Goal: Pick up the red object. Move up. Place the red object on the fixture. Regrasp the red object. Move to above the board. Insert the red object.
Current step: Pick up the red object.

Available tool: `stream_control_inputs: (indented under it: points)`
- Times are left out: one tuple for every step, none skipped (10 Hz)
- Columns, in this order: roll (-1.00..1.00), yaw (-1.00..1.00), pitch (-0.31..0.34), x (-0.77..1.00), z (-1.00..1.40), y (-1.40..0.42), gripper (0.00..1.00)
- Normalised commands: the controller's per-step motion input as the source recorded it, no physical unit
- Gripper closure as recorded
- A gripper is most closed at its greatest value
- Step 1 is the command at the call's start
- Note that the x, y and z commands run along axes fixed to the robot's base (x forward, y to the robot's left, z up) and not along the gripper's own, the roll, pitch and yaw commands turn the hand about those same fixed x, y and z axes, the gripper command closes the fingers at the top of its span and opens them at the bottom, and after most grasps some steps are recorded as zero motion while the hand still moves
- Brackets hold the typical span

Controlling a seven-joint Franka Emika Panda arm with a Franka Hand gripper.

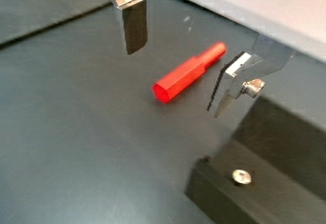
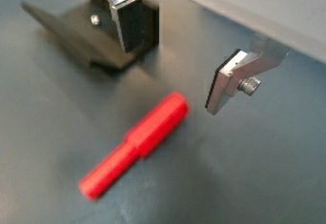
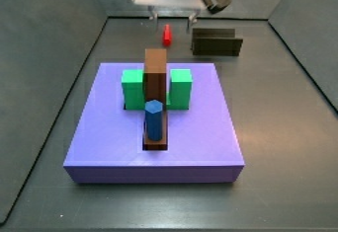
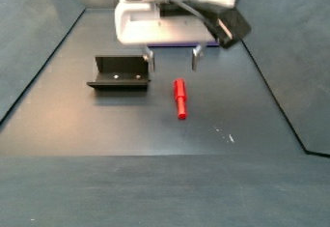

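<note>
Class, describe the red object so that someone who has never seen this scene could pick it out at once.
Start at the purple board with its green blocks, then look beyond it to the dark floor beside the fixture. There, below the open gripper, lies the red object. It is the only red piece, a short thin stick lying flat.

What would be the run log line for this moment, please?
gripper: open, above floor | red object: lying on floor, not held | fixture: empty | board: not yet reached
</note>
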Motion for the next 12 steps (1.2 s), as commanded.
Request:
stream_control_inputs:
  points:
    - [-0.12,-0.24,0.0,-0.22,-0.83,0.57,0.0]
    - [-0.18,0.0,0.0,-0.1,-0.63,0.41,0.0]
    - [-0.12,0.18,0.0,0.0,-0.44,0.0,0.0]
    - [-0.07,0.07,0.0,-0.07,-0.25,-0.19,0.0]
    - [-0.19,0.0,0.003,-0.08,-0.19,-0.15,0.0]
    - [-0.21,-0.13,0.01,-0.05,-0.13,-0.07,0.0]
    - [-0.24,-0.09,0.0,-0.11,0.0,0.0,0.0]
    - [-0.31,-0.11,0.0,-0.08,0.0,0.06,0.0]
    - [-0.18,-0.04,-0.007,-0.1,0.0,0.0,0.0]
    - [-0.12,-0.02,0.0,-0.06,-0.09,0.0,0.0]
    - [-0.09,0.0,-0.004,-0.04,-0.08,0.0,0.0]
    - [-0.03,0.0,0.0,0.0,0.0,0.0,0.0]
